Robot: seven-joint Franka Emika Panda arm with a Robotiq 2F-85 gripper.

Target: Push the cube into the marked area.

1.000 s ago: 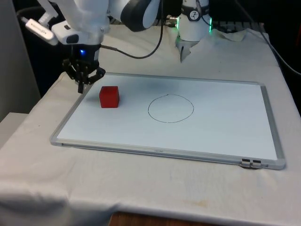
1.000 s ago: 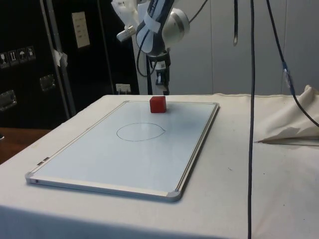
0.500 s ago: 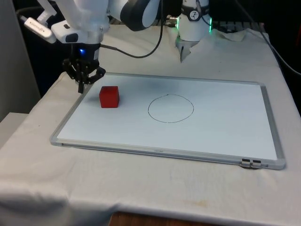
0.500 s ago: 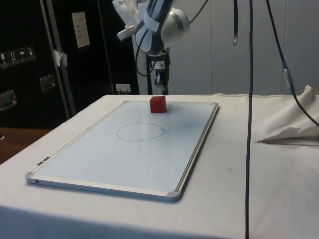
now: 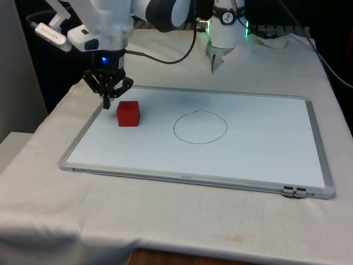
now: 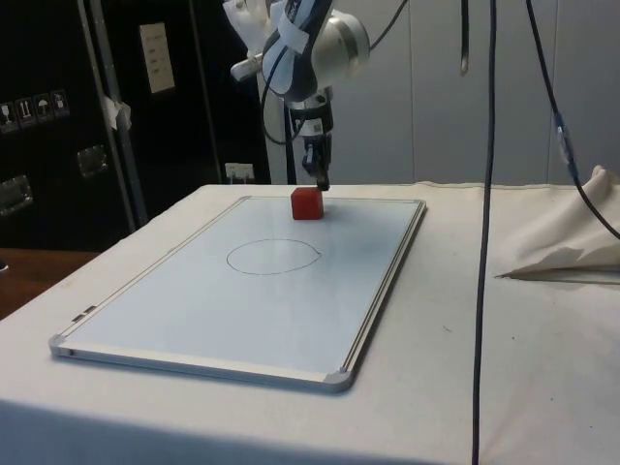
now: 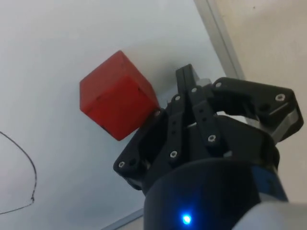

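Note:
A red cube (image 5: 128,113) (image 6: 306,202) (image 7: 116,101) sits on the whiteboard (image 5: 265,143), near the board's end at the front view's left. A hand-drawn circle (image 5: 200,127) (image 6: 272,257) marks the board's middle, a short way from the cube. My gripper (image 5: 106,103) (image 6: 319,182) (image 7: 184,76) is shut, with nothing held, its tips low over the board just beside the cube on the side away from the circle. In the wrist view the closed fingers (image 7: 184,88) stand close to the cube's corner; I cannot tell if they touch.
The whiteboard's metal frame (image 5: 83,130) runs right behind the gripper. Black cables (image 6: 484,194) hang down at the side view's right. Crumpled white cloth (image 6: 572,232) lies on the table beyond the board.
The gripper has moved towards the cube, from over the board's frame to right next to the cube. The cube has stayed where it was.

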